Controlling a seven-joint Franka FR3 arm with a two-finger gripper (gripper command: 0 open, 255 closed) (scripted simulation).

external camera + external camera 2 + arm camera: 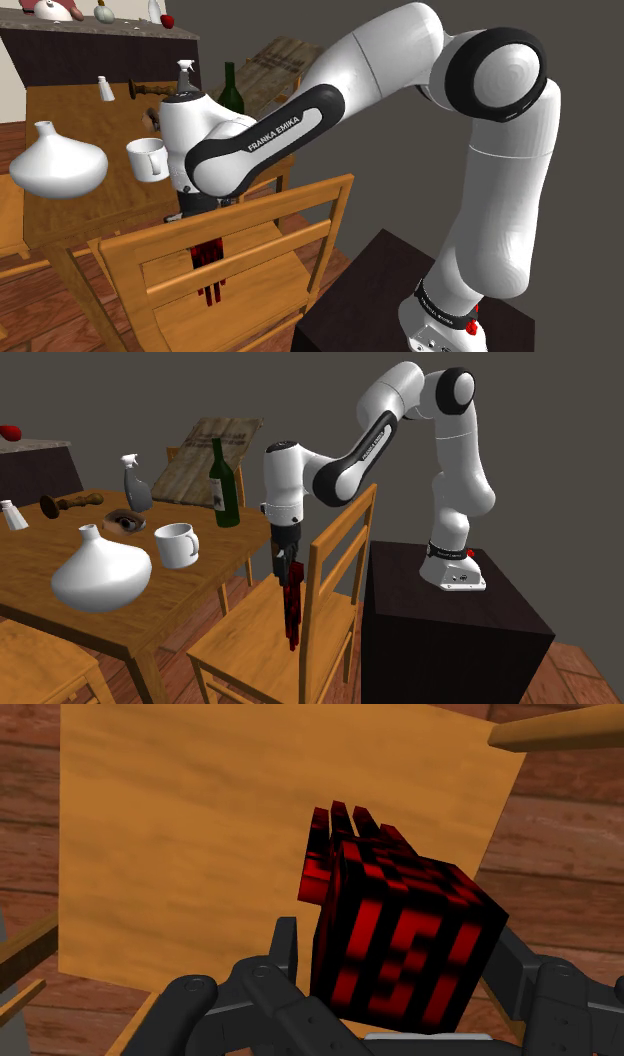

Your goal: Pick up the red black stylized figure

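The red and black blocky figure (405,939) is clasped at its head by my black gripper (400,966), one finger (285,944) on each side. In the second exterior view the figure (292,602) hangs upright from the gripper (285,557) over the wooden chair's seat (245,652). Whether its feet touch the seat I cannot tell. From the shoulder view the figure (208,265) shows behind the chair's back slats (250,245), under the gripper (200,212).
Beside the chair stands a wooden table (40,557) carrying a white vase (100,572), a white mug (178,544), a green bottle (224,487) and a spray bottle (135,482). The chair's backrest (335,567) rises between the figure and the dark stand (450,622).
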